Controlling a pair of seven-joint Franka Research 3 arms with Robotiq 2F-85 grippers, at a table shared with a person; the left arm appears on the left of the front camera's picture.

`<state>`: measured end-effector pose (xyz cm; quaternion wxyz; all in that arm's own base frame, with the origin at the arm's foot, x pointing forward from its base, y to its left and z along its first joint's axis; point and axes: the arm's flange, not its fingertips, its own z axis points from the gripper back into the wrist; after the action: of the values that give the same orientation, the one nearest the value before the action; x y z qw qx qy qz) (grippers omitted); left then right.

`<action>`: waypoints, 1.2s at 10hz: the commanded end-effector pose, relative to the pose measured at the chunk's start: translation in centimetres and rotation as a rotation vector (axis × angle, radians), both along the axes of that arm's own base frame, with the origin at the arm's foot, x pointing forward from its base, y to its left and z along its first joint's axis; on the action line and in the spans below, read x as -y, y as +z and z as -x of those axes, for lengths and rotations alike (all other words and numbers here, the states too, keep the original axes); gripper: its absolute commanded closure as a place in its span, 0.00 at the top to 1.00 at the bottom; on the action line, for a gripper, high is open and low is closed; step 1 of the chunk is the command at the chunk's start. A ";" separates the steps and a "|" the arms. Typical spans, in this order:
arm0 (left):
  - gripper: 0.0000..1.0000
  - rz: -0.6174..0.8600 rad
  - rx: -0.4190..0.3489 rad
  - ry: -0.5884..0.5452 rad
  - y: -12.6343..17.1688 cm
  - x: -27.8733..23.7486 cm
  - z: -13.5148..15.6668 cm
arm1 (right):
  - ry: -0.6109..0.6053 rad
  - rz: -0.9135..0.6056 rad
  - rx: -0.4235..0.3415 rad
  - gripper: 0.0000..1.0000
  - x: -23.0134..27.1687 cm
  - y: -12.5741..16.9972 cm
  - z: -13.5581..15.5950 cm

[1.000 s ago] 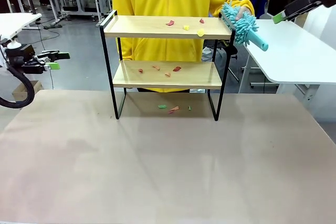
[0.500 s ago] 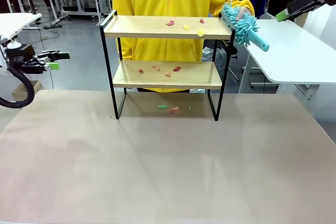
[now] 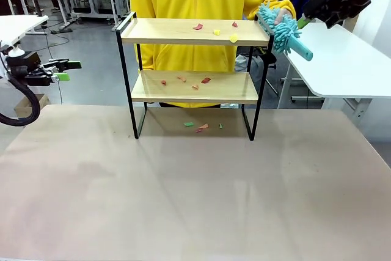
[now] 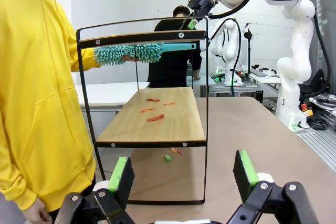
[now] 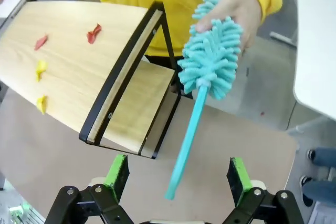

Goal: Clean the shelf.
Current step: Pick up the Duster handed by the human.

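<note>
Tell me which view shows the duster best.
The right wrist view: the duster appears large, its handle whole, held by a hand. The front view shows it small beside the shelf; the left wrist view shows it side-on, farther off.

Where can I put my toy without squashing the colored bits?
The table in front of the shelf is bare. So is the top board's left half, by the rail. Scraps crowd its right side, the lower board's middle and the table under the shelf.
</note>
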<state>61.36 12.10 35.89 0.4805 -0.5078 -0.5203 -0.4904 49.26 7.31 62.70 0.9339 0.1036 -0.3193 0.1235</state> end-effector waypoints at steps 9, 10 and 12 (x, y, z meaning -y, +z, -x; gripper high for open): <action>1.00 0.001 0.015 0.001 0.2 0.0 0.1 | -0.131 0.079 -0.092 0.40 -3.0 -4.4 -1.1; 1.00 0.001 0.015 0.001 0.2 0.0 0.1 | -0.132 0.077 -0.099 0.40 -3.0 -4.4 -1.2; 1.00 0.001 0.015 0.001 0.2 0.0 0.1 | -0.146 0.085 -0.101 0.36 -2.9 -4.4 -1.2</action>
<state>61.36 12.09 35.90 0.4804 -0.5078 -0.5203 -0.4905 50.31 9.60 58.09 0.9573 0.0594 -0.2712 0.0808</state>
